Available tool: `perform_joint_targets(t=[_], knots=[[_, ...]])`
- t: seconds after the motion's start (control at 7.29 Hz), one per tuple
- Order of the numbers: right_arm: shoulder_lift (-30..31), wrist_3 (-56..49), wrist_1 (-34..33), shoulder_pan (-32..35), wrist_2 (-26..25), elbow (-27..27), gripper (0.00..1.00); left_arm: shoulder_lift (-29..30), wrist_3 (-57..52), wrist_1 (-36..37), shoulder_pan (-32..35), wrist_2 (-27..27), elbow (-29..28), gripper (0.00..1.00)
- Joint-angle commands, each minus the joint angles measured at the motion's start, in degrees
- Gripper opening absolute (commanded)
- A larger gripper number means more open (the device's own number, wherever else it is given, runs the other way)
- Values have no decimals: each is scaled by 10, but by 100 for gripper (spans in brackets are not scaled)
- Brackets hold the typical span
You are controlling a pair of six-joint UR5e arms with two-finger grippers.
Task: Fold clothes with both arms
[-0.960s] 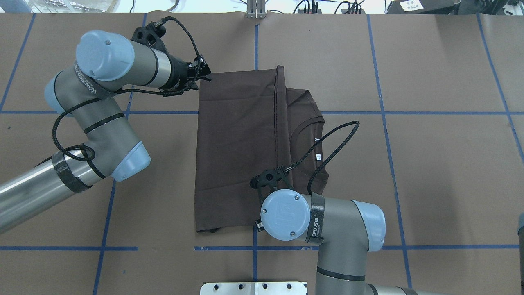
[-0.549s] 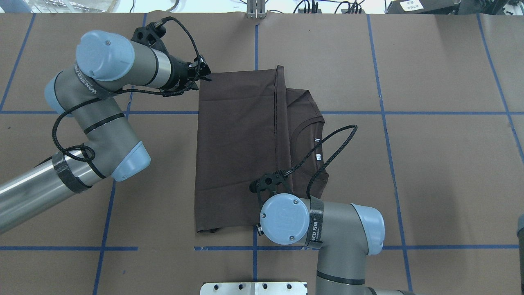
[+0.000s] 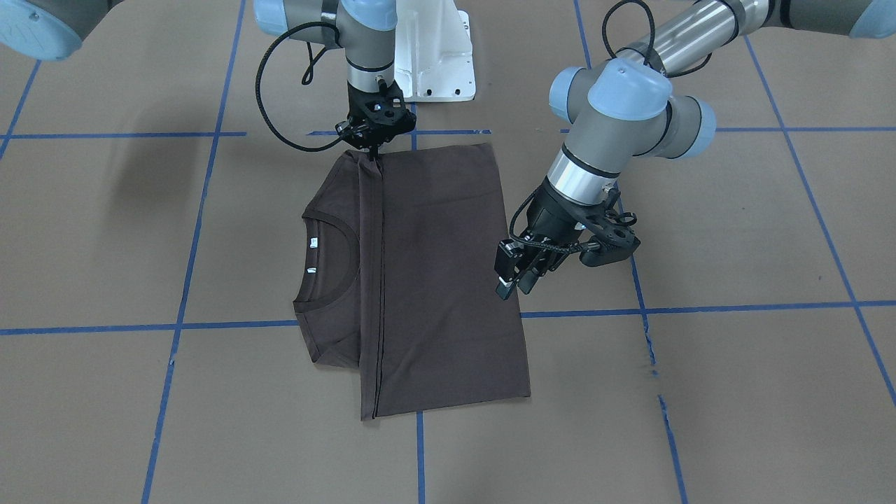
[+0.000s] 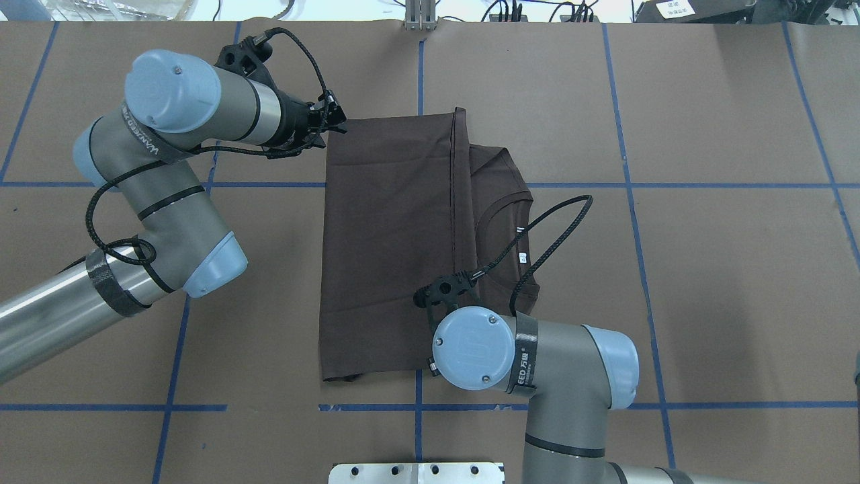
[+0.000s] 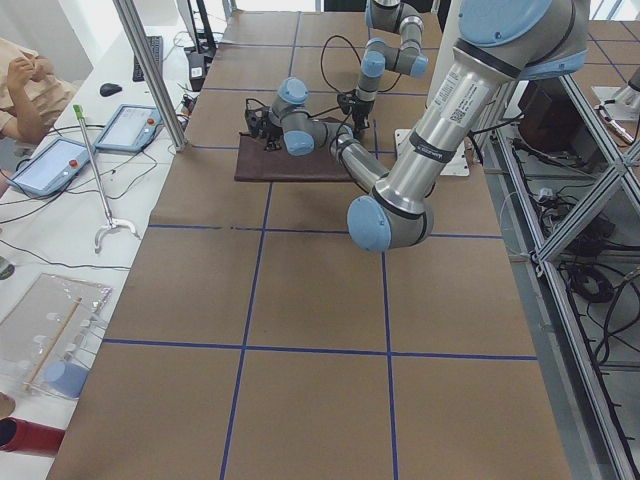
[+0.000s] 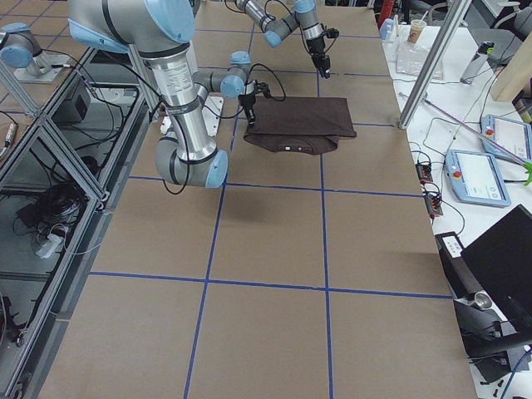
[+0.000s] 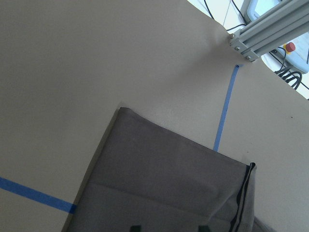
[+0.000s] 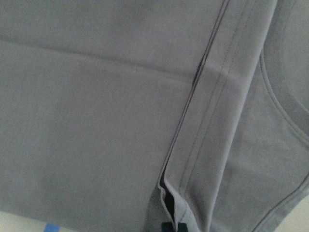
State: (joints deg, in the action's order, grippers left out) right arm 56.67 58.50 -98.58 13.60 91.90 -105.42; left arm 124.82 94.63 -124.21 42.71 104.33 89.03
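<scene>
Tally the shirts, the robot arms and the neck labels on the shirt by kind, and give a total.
T-shirt: 1
Robot arms: 2 (left arm, right arm)
White neck labels: 2
Total: 5

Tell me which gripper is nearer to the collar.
Right. The right gripper is on the shirt edge close to the collar; the left gripper hovers at the opposite side.
</scene>
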Motion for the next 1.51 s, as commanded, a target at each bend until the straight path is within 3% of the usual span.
perform_joint_targets(t=[0.0, 0.41, 0.69, 1.1, 1.37], knots=[[58, -9, 0, 12, 1, -61, 0, 1, 0, 0, 0, 0, 1, 50], [99, 89, 0, -44, -16, -79, 0, 4, 13, 5, -1, -1, 7, 50], [98, 88, 0, -39, -12, -80, 100, 3, 14, 6, -1, -1, 7, 50], [95, 80, 0, -22, -10, -81, 100, 2, 14, 5, -1, -1, 7, 50], [79, 51, 7, 4, -15, -38, 100, 2, 14, 5, -1, -1, 10, 50]])
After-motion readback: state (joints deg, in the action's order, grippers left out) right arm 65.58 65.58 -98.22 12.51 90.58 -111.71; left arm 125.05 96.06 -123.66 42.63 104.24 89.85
